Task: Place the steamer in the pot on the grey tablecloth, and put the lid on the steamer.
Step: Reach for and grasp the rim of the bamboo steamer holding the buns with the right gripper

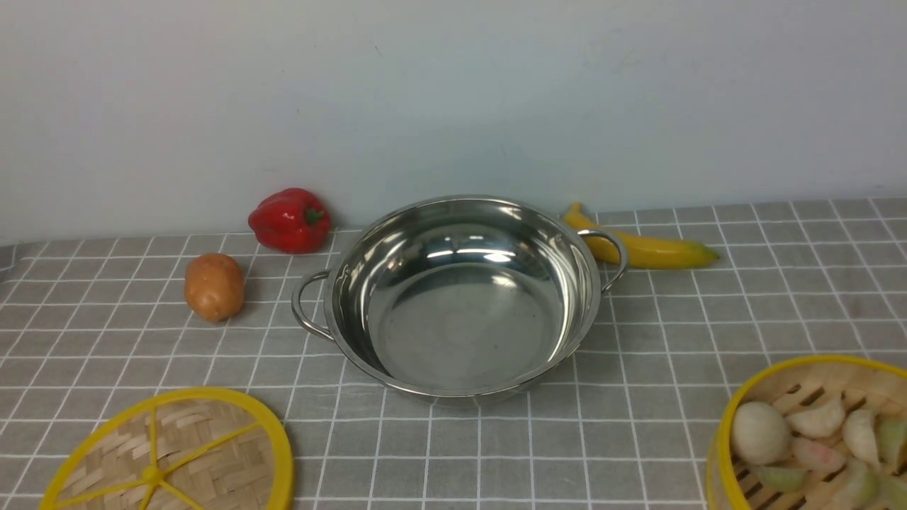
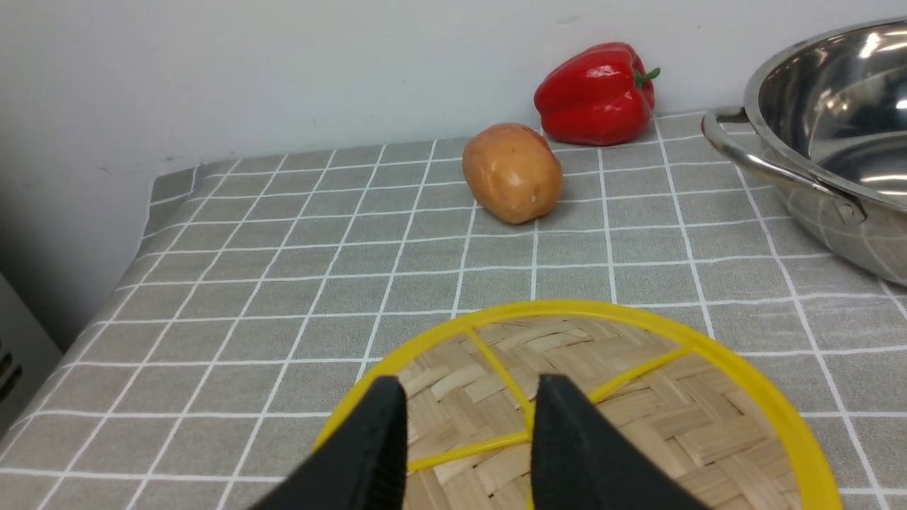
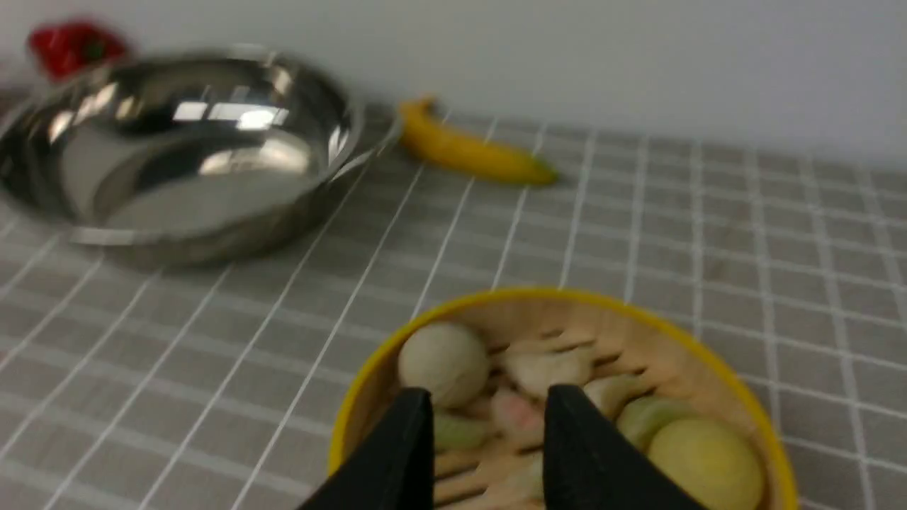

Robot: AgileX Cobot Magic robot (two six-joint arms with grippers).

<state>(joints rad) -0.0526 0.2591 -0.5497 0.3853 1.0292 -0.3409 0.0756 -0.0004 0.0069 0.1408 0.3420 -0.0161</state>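
The shiny steel pot (image 1: pixel 460 312) stands empty in the middle of the grey tablecloth (image 1: pixel 673 354). The woven lid (image 1: pixel 205 432) with its yellow rim and spokes lies flat at the near left. The steamer (image 1: pixel 793 363), filled with pale buns and dumplings, sits at the near right, cut off by the frame. Neither gripper shows in the front view. In the left wrist view my left gripper (image 2: pixel 468 382) hovers open over the lid (image 2: pixel 638 397), with the pot (image 2: pixel 836 106) off to one side. In the right wrist view my right gripper (image 3: pixel 487 393) hangs open over the steamer (image 3: pixel 567 292); the pot (image 3: pixel 177 163) lies beyond.
A red pepper (image 1: pixel 290 219) and a potato (image 1: pixel 214 287) lie left of the pot. A banana (image 1: pixel 652 249) lies behind its right handle. A pale wall closes off the back. The cloth drops over the table's left edge (image 2: pixel 106 312).
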